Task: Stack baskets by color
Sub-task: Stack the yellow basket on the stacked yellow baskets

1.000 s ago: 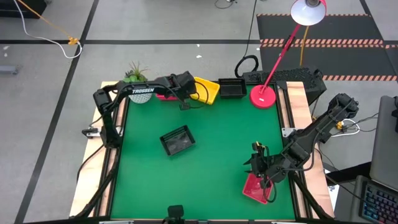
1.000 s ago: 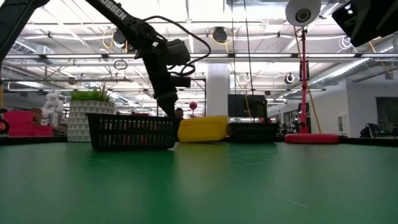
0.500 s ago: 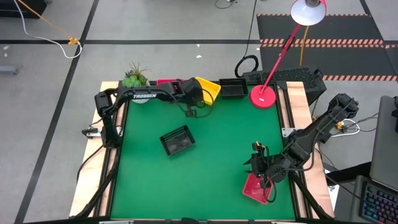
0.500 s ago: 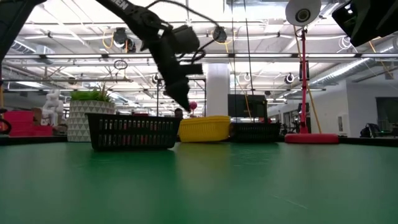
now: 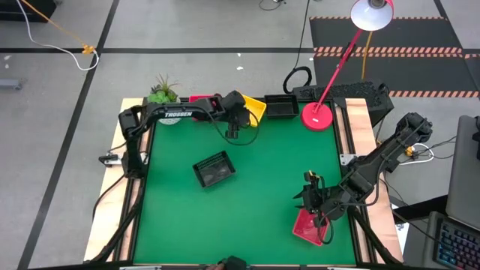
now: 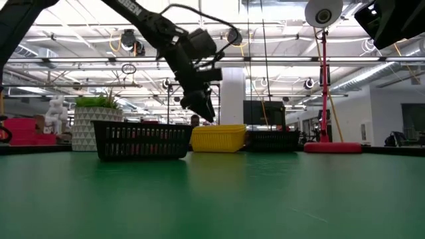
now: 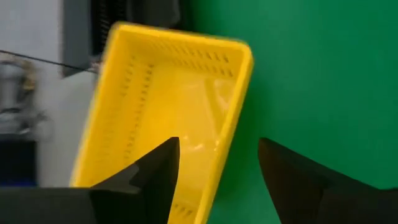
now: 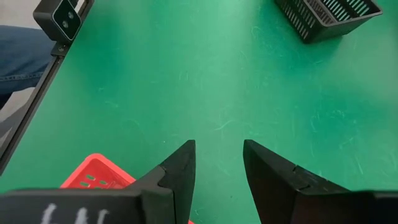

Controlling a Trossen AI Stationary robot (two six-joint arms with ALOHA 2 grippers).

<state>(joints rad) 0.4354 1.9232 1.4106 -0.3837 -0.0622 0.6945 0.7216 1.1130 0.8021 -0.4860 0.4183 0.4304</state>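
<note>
A yellow basket [image 5: 255, 108] rests flat on the green table near its far edge. My left gripper [image 7: 217, 174] hangs open just above the basket's near end [image 6: 201, 109]. In the wrist view the basket's long wall runs between the fingers, and they touch nothing. A black basket [image 5: 280, 106] sits to the yellow one's right, and another black basket [image 5: 214, 169] sits mid-table. A red basket [image 5: 199, 98] shows behind my left arm. My right gripper [image 8: 217, 155] stands open over the far edge of a second red basket [image 5: 307, 228] at the near right, with only green table between its fingers.
A lamp with a round red base [image 5: 317, 115] stands at the far right. A white plant pot [image 5: 161, 96] stands at the far left corner. A small camera [image 8: 64, 17] is fixed on the table's near edge, with a person's leg [image 8: 18, 50] beyond it.
My left gripper has gone toward the table's right edge along the far side, from beside the red basket to over the yellow basket. It has risen a little, tilted so its fingers slant toward the right, and opened. My right arm has kept still.
</note>
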